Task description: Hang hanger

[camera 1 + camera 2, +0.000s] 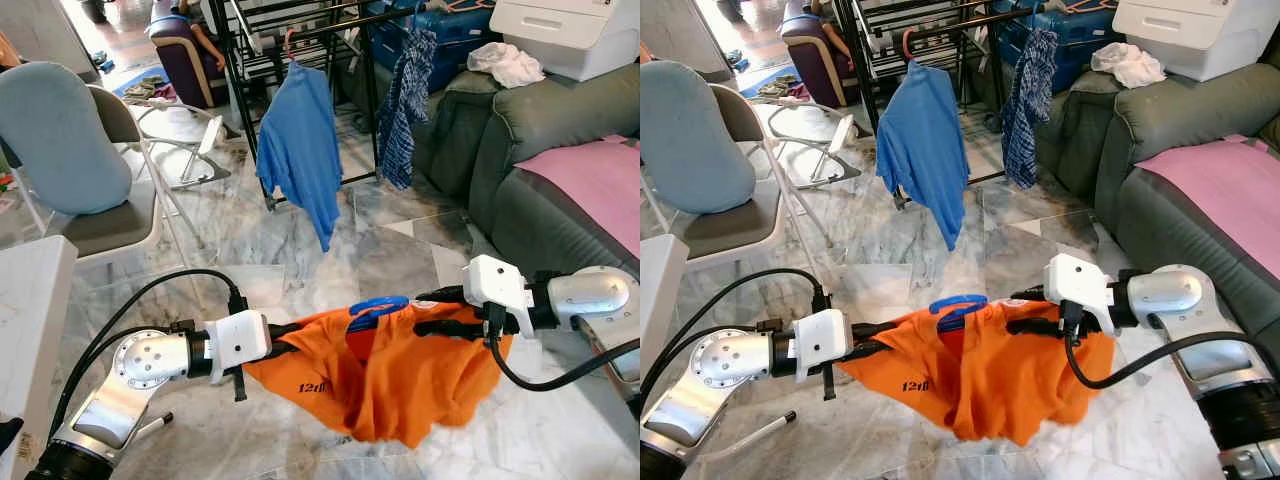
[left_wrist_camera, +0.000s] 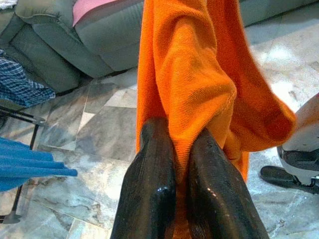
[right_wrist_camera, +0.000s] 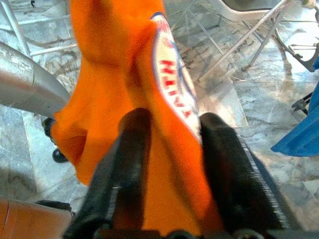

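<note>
Nearest the robot, an orange shirt (image 1: 385, 375) hangs stretched between the two arms above the marble floor (image 1: 300, 250), its middle sagging in a loose fold. The left gripper (image 2: 180, 164) grips the shirt's left edge, its two black fingers (image 2: 149, 184) pressed together on a bunch of orange cloth. The right gripper (image 3: 172, 149) holds the right side near the collar; cloth runs between its fingers (image 3: 130, 149), which stand somewhat apart with the fabric and a printed badge between them. A blue hanger (image 1: 378, 306) shows at the shirt's neck opening, between the two grippers. On the near left is the corner of a white table (image 1: 35, 300), and behind it a folding chair (image 1: 110, 200) with a pale blue cushion (image 1: 60, 140). On the right stands a grey-green sofa (image 1: 520, 130) with a pink cloth (image 1: 600, 180) on its seat. Farther off, a black drying rack (image 1: 300, 40) carries a blue shirt (image 1: 300, 150) on a hanger and, to its right, a checked blue garment (image 1: 403, 100).
</note>
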